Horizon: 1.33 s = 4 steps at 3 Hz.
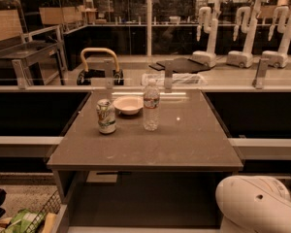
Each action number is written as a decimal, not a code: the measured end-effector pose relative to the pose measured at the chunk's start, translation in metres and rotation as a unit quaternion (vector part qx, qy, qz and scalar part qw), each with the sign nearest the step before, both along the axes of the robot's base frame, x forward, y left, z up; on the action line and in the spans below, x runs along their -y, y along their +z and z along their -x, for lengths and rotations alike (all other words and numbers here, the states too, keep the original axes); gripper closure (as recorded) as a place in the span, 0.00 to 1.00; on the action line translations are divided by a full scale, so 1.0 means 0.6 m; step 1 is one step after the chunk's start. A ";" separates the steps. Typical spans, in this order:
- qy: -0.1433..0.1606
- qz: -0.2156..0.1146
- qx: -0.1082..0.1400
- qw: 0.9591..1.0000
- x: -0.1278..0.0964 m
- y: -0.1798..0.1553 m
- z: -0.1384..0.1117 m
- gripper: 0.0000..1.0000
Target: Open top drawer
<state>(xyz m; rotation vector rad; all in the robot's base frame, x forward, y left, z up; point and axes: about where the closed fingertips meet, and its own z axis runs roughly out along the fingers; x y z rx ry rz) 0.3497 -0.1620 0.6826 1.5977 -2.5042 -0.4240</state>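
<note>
Below the thick grey tabletop slab (145,161), the top drawer (145,203) shows as a wide dark interior with a grey left side wall (62,218) and a pale strip along the bottom edge of the view. It appears pulled out toward me. Its front and black handle are out of view. My gripper is not in view; only a white rounded arm shell (258,206) shows at the bottom right, beside the drawer's right end.
On the tabletop stand a soda can (106,116), a white bowl (128,105) and a water bottle (151,105). A wire basket with snack bags (24,221) sits at the bottom left. Low rails flank the table. Several white robot arms (208,33) stand far behind.
</note>
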 end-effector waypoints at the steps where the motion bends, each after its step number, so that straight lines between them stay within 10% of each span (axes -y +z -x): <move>1: 0.000 0.001 0.001 1.000 0.000 0.001 0.001 0.40; 3: 0.003 -0.008 0.006 1.000 0.013 0.018 -0.017 0.00; 4: 0.007 -0.022 0.020 1.000 0.056 0.103 -0.062 0.00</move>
